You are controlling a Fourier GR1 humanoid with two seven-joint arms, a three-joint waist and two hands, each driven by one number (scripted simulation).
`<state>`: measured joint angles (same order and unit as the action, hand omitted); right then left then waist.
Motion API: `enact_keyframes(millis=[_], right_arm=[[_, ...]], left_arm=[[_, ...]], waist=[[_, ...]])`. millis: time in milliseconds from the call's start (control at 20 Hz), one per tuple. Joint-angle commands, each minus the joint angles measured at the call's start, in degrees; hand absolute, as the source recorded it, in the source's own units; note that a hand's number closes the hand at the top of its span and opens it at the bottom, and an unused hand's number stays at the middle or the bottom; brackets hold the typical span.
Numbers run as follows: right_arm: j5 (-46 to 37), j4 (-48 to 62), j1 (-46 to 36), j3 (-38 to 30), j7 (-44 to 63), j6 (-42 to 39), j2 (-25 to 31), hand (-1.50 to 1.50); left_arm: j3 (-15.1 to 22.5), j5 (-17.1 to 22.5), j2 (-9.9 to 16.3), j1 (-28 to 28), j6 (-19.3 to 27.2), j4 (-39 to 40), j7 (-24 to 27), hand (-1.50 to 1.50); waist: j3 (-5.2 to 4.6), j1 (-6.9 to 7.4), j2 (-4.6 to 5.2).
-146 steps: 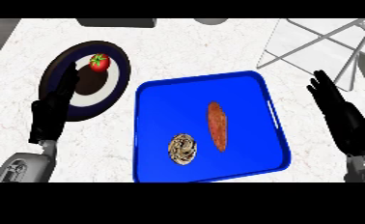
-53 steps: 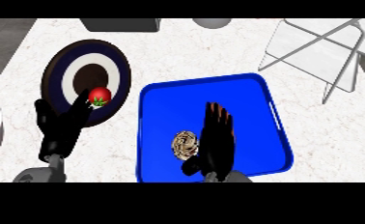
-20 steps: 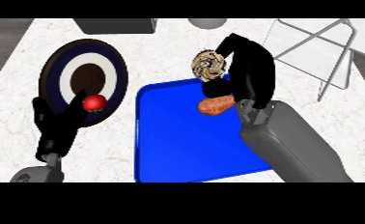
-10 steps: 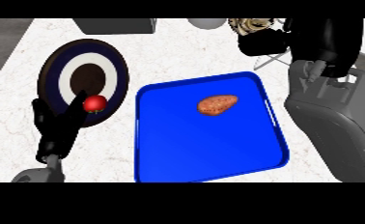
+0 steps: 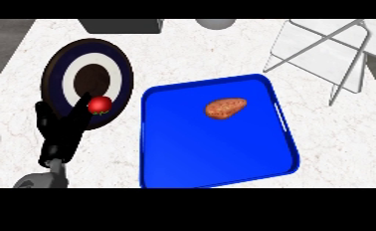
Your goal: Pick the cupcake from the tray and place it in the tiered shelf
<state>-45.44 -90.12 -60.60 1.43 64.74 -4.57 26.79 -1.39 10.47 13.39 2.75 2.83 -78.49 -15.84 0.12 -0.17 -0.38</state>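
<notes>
Cupcake not visible anywhere; blue tray (image 5: 169, 165) holds only brown potato (image 5: 225, 108). Tiered shelf (image 5: 323, 56) stands beyond tray's far right corner. My left hand (image 5: 62, 128) rests open left of tray; right hand out of view.

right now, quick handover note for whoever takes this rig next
Left hand: open, resting at the view's lower left beside the plate; a small red fruit sits at the plate's lower rim, by its fingers.
Right hand: not in view.
Blue tray: holds only a brown potato-like item. No cupcake on it.
Tiered shelf: upper right; no cupcake can be seen on the part that shows.
Done: cupcake is off the tray.
Left: cupcake is out of sight, so placement on the shelf is unconfirmed; check it first.
</notes>
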Motion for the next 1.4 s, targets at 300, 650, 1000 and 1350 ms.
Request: enact_keyframes(millis=[300, 650, 1000, 1350], right_arm=[[2.8, 11.6, -3.0, -8.1, -4.3, -5.6, 6.7, 1.50], [6.0, 23.5, -4.6, -10.9, -15.2, -9.4, 11.6, 1.50], [1.4, 32.3, -5.0, -10.2, -22.1, -1.9, 10.7, 1.50], [-0.5, 41.0, -5.5, -11.5, -28.5, 3.9, 10.9, 1.50]], left_arm=[[-1.0, 1.0, -0.1, -0.1, -1.4, 0.0, -1.8, 0.00], [-1.0, 0.1, 0.3, -1.2, -2.6, 0.2, -0.3, 0.00], [-0.6, -0.6, -0.9, -2.2, -3.3, 1.0, 0.7, 0.00], [-0.3, -2.5, -2.0, 1.0, -1.4, 1.6, -0.7, 0.00]], waist=[[-0.15, 0.54, 0.39], [-0.15, 1.04, 0.53], [-0.15, 0.98, 0.53], [-0.14, 0.95, 0.59]])
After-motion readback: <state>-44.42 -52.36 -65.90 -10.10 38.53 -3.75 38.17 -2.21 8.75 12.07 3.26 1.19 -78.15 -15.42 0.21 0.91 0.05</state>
